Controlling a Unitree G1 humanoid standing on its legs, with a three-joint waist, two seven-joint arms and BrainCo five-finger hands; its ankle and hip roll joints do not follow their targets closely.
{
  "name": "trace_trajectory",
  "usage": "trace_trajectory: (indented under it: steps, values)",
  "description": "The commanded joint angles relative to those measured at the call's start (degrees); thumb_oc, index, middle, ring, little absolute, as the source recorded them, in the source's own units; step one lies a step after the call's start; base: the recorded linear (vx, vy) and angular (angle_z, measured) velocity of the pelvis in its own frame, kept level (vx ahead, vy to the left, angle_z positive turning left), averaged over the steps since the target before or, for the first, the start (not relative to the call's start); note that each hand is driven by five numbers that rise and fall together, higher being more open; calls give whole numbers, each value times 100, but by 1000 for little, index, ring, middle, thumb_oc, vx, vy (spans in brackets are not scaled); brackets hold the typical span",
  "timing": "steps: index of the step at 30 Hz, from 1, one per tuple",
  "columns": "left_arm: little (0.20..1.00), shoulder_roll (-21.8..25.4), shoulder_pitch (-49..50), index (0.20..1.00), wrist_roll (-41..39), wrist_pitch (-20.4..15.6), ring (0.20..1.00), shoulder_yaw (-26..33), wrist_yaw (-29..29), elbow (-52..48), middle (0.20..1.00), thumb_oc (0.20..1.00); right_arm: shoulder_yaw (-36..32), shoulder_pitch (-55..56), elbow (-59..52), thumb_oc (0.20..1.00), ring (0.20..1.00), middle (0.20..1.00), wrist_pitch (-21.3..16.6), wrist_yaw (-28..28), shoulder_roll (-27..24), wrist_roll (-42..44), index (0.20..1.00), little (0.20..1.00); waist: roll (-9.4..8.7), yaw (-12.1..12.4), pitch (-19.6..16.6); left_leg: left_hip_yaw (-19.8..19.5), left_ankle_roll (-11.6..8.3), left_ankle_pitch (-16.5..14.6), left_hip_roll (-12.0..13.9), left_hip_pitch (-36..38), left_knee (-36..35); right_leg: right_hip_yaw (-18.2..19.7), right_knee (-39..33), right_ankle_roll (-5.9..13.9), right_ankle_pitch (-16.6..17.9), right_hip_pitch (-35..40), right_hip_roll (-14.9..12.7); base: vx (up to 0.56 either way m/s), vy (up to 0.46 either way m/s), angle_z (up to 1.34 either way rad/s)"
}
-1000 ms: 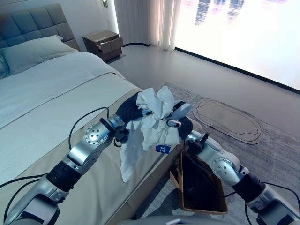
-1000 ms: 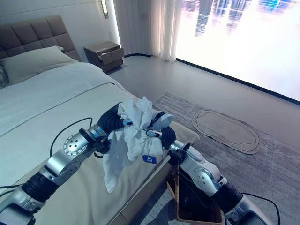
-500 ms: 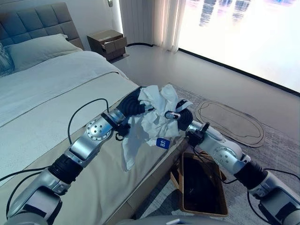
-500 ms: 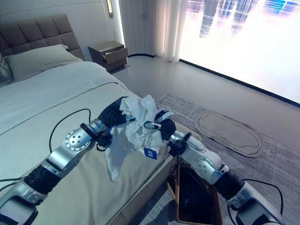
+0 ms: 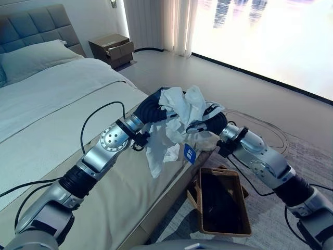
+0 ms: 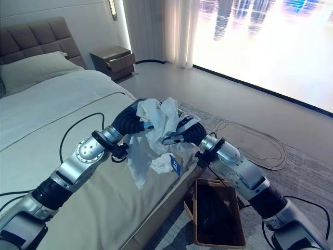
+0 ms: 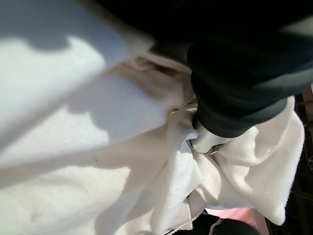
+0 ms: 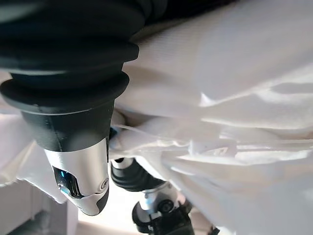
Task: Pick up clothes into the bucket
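Bed [image 5: 62, 114] takes the robot's left side, pale sheet with a beige cover at the foot. Grey rug [image 5: 307, 156] on the floor to the right, oval mat [image 5: 260, 130] on it, nightstand [image 5: 112, 49] far back by the wall. Brown bucket [image 5: 221, 200] sits on the floor just beside the bed's foot corner, dark inside. White clothes [image 5: 179, 117] bunched up and held in the air between both hands above the bed edge, tail with a blue tag hanging down, not over the bucket. Left hand [image 5: 156, 110] and right hand [image 5: 210, 124] press in from either side; fingers buried in the cloth, can't tell how far either is closed.
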Motion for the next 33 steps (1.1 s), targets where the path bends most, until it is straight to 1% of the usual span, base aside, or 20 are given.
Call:
trace_trajectory:
  steps: [1,3,7,15,16,17,18,19,22,25,33]
  values:
    - [200,-366,-1157,200,-262,-130,200,321,332,626,200,200,872,-286,-1292,1000,1000,1000,-431,741,392,-621,1000,1000,-169,-102,-139,34,161,-597,-187,325,256,155,386,119,-93,-329,-92,0,0,0]
    - [200,-428,-1167,200,-215,-145,200,363,369,666,200,200,905,-164,-1266,1000,1000,1000,-417,826,425,-883,1000,1000,-166,-104,-128,19,165,-597,-196,321,251,158,388,117,-105,-321,-93,0,0,0]
    - [200,-545,-1198,200,-236,-163,200,387,408,706,200,200,968,10,-1114,1000,1000,1000,-388,862,506,-1087,1000,1000,-158,-120,-118,11,171,-593,-203,312,244,162,395,119,-114,-320,-98,0,0,0]
    - [200,-794,-1380,200,-385,-186,200,285,442,674,200,200,1063,237,-834,1000,1000,1000,-375,853,693,-1321,1000,1000,-157,-138,-91,-20,188,-588,-214,286,240,143,408,125,-115,-338,-117,0,0,0]
    - [200,-836,-1415,200,-418,-181,200,252,442,658,200,200,1074,255,-771,837,837,837,-383,828,714,-1386,837,837,-158,-139,-91,-29,194,-590,-220,279,238,146,410,127,-115,-342,-121,0,0,0]
    - [200,-873,-1449,200,-452,-177,200,215,435,634,200,200,1066,285,-735,545,545,545,-384,815,735,-1407,545,545,-160,-141,-85,-37,197,-589,-223,273,237,146,415,128,-114,-343,-124,0,0,0]
    - [200,-910,-1487,200,-506,-170,200,183,407,597,200,200,1073,303,-708,489,489,489,-382,808,758,-1426,489,489,-162,-143,-77,-46,199,-588,-226,265,241,142,423,129,-115,-350,-129,0,0,0]
    - [200,-957,-1540,200,-548,-164,200,132,394,563,200,200,1092,310,-645,200,200,200,-385,796,781,-1467,200,200,-164,-147,-79,-54,201,-591,-232,259,245,142,425,132,-116,-350,-134,0,0,0]
    - [200,-1202,-1753,200,-710,-173,200,-33,376,494,200,200,1167,364,-470,200,200,200,-394,774,843,-1641,200,200,-161,-156,-67,-97,219,-588,-248,241,245,145,450,134,-118,-375,-147,0,0,0]
    - [200,-1331,-1839,200,-839,-177,200,-114,359,408,200,200,1198,435,-308,200,200,200,-395,748,884,-1736,200,200,-158,-163,-74,-116,231,-590,-262,229,238,144,462,140,-121,-379,-159,0,0,0]
    - [200,-1409,-1861,200,-1033,-192,200,-112,316,48,200,200,1095,611,-113,200,200,200,-445,637,888,-1989,200,200,-141,-171,-75,-139,253,-596,-288,245,227,160,480,159,-109,-392,-187,0,0,0]
